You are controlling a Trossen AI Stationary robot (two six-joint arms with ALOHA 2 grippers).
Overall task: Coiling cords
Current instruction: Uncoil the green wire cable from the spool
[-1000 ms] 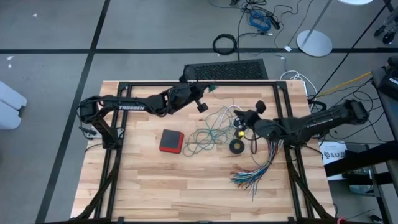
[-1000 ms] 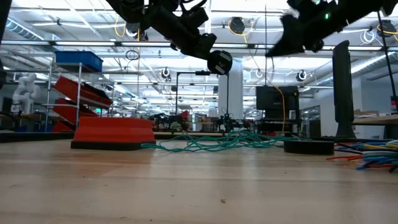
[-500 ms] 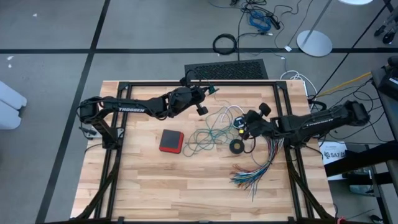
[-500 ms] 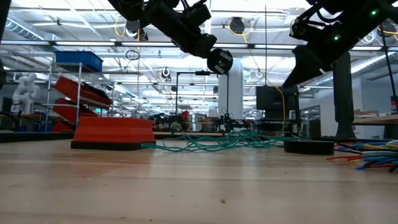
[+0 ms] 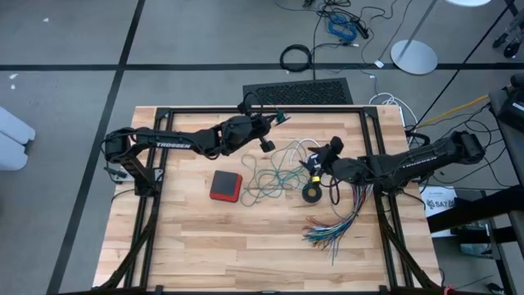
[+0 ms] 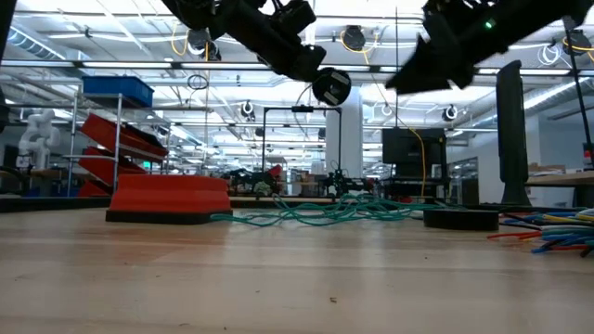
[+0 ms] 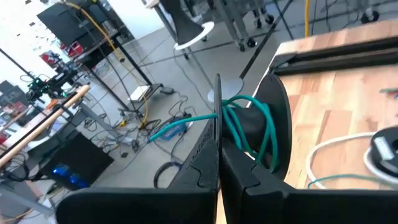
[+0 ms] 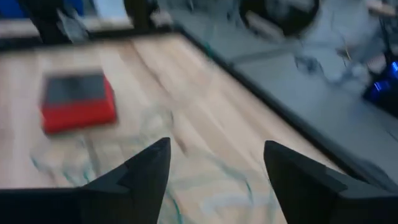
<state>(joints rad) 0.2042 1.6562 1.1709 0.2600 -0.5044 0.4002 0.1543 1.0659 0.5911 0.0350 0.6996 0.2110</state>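
The wooden counter (image 5: 205,238) is seen from above, with both arms reaching toward its middle. The left pincer (image 5: 273,120) is held raised at about eleven o'clock of centre, its jaws clamped together on the rim of a black spool, with loops of the teal-green cord (image 5: 274,176) wound around it. The rest of that cord is spread in loose tangles at the counter's centre, with the white cord (image 5: 301,147) curled at its one o'clock side. The right pincer (image 5: 321,161) is raised at about three o'clock of centre, jaws apart and empty. A red box (image 5: 225,185) is found at nine o'clock of the tangle, a black ring (image 5: 312,194) at four o'clock.
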